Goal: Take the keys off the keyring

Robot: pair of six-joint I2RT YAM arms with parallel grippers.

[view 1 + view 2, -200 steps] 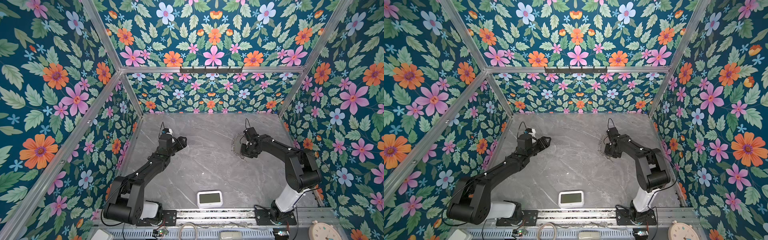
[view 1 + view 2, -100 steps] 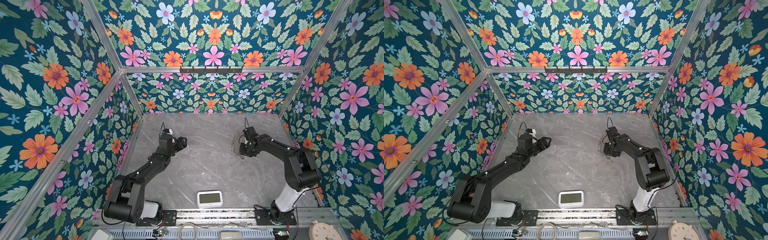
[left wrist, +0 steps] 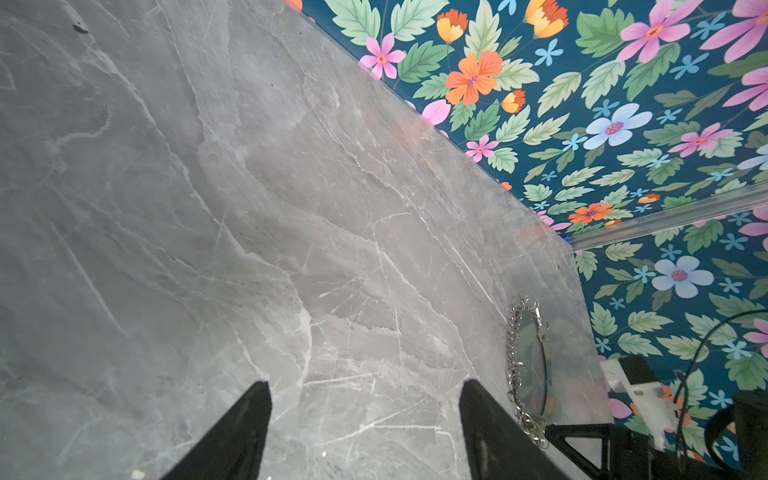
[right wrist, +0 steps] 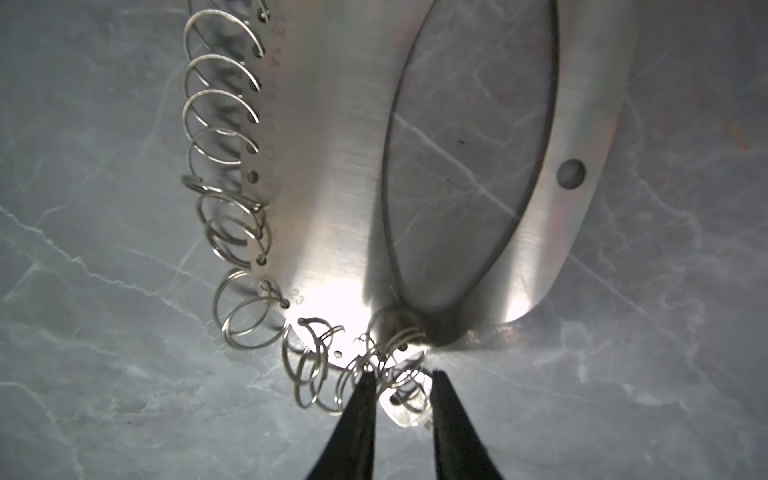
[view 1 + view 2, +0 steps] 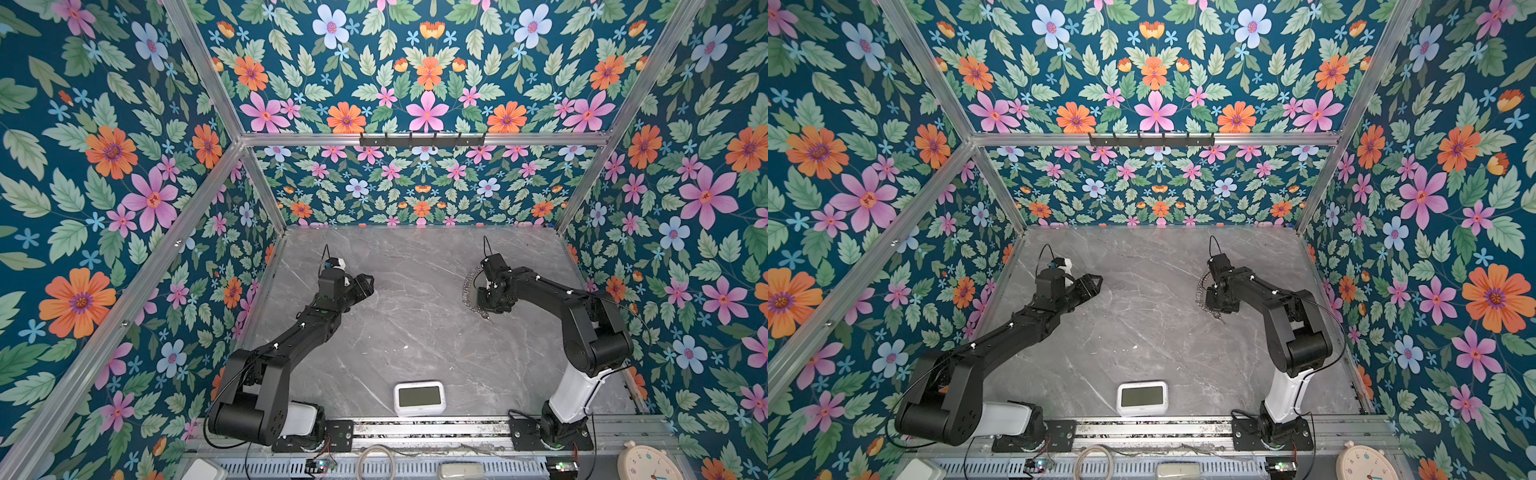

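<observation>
While the left gripper [image 3: 363,384] stays wide apart, the right gripper [image 4: 402,374] has shifted slightly along the keyring [image 4: 332,166], which lies toward the table's [image 4: 104,332] right edge. Its jaws narrowly straddle the head of one key [image 4: 405,409]; clamped or not, I cannot tell. Removal seems only beginning.

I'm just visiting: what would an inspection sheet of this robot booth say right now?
Surface: grey marbled table, no spills seen.
Job's things: keyring lies on it; one small key at its ring cluster.
Clutter: white clock at the front edge.
Grippers: left gripper open, empty; right gripper straddles the key, grip unclear.
Cables: white cable loop by the front rail; black lead at the right wrist.
Surroundings: floral walls, aluminium frame.
</observation>
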